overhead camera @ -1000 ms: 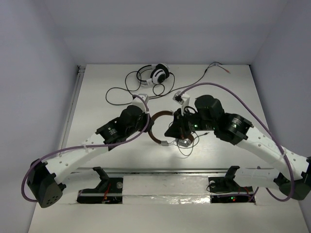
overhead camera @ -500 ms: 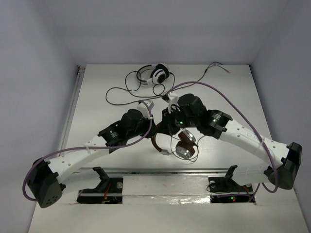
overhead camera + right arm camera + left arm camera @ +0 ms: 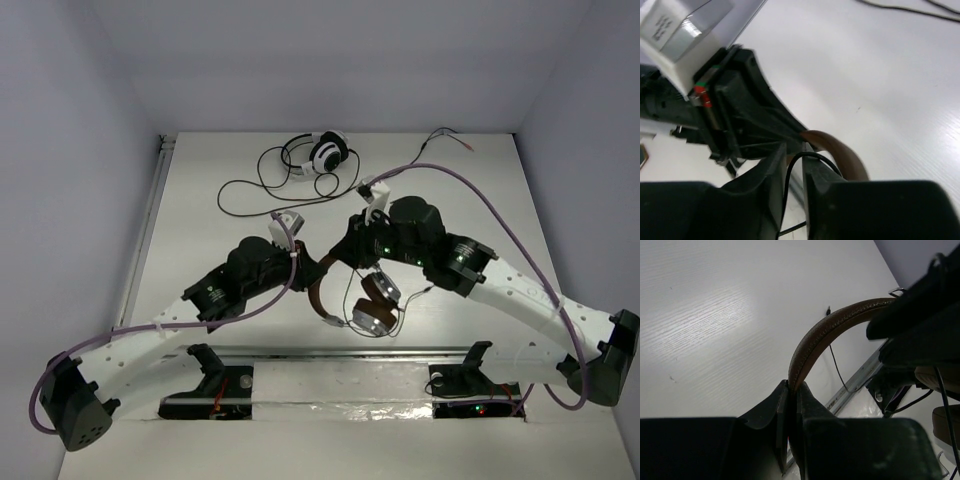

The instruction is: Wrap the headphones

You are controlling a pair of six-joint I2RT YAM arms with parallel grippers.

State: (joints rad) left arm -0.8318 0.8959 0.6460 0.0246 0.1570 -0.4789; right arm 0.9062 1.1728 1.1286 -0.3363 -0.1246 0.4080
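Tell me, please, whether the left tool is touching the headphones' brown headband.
Touching. The left wrist view shows the brown headband pinched in the left tool, with no gap at either finger.

Brown-and-silver over-ear headphones [image 3: 372,316], held between the two arms near the centre of the surface [image 3: 200,240].
Stitched brown leather headband [image 3: 825,332] stands on edge, the middle of its arc pinched in the left claw [image 3: 792,392]. Both earcups [image 3: 381,289] sit close together to the right of it. Thin black cable [image 3: 812,154] loops loosely about the earcups; one strand passes between the right claw [image 3: 794,162] fingers.
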